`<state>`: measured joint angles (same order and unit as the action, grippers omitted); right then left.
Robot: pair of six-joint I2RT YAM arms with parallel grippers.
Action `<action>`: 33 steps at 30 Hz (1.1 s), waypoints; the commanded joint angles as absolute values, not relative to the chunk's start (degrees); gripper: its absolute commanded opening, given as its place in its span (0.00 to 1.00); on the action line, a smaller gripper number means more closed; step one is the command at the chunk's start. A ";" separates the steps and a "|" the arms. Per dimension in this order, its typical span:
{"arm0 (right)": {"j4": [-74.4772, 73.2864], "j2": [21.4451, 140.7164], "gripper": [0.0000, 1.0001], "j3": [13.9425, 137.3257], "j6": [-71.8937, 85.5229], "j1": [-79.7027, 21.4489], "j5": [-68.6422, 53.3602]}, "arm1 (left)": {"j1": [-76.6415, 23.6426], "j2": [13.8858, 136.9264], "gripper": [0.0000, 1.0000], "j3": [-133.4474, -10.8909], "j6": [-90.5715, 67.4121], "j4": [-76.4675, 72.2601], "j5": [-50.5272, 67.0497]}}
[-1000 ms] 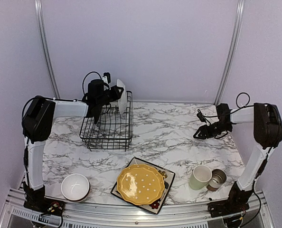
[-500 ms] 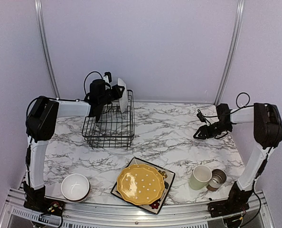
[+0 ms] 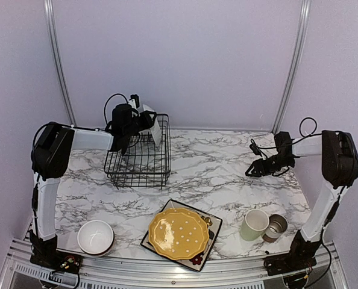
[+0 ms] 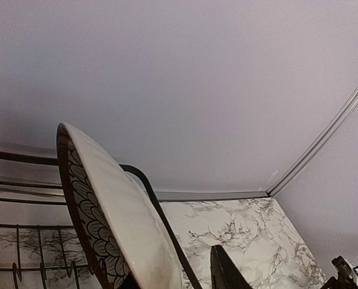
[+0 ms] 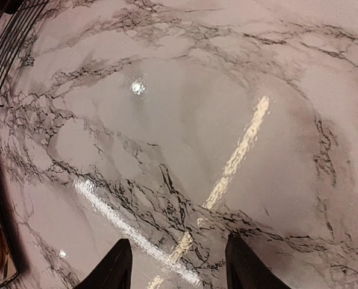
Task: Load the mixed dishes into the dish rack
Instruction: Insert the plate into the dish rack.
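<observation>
The black wire dish rack (image 3: 140, 164) stands at the back left. A round plate (image 3: 157, 125) with a white underside and black flower pattern leans on edge against the rack's far right rim (image 4: 161, 217). My left gripper (image 3: 144, 120) is at this plate (image 4: 119, 211) and open; its one visible fingertip (image 4: 225, 270) stands apart from the plate. The yellow dotted plate (image 3: 179, 233) lies on a black-rimmed square plate (image 3: 211, 223) at the front. A white bowl (image 3: 95, 236), green mug (image 3: 254, 224) and grey cup (image 3: 276, 226) stand near the front edge. My right gripper (image 5: 176, 262) hangs open over bare marble.
The marble table (image 3: 215, 168) ends at a metal rail along the front. Metal posts rise at the back corners against the wall. The right arm (image 3: 275, 158) hovers at the right side, well away from the rack.
The left jaws have parted from the plate, which now leans on the rack's rim. The rack shifted slightly right. The right arm has not moved.
</observation>
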<state>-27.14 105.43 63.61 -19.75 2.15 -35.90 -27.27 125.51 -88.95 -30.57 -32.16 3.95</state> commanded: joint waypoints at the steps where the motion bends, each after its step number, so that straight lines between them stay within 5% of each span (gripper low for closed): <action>1: -28.10 105.92 0.51 65.55 -20.21 2.05 -36.72 | -28.30 122.71 0.28 -91.91 -29.07 -32.27 3.85; 9: -28.18 105.14 0.51 65.39 -20.38 2.03 -36.66 | -28.13 124.88 0.27 -100.65 -23.69 -20.54 7.31; 16: -28.21 105.11 0.51 65.48 -20.39 2.02 -36.90 | -27.57 123.16 0.44 -100.58 -22.47 -13.21 7.29; 24: -28.39 104.87 0.52 65.52 -20.35 2.03 -37.27 | -26.37 124.56 0.49 -104.66 -28.85 -3.08 2.44; 33: -28.42 104.83 0.52 65.57 -20.39 2.03 -37.52 | -26.37 122.64 0.15 -103.01 -26.43 -3.02 8.50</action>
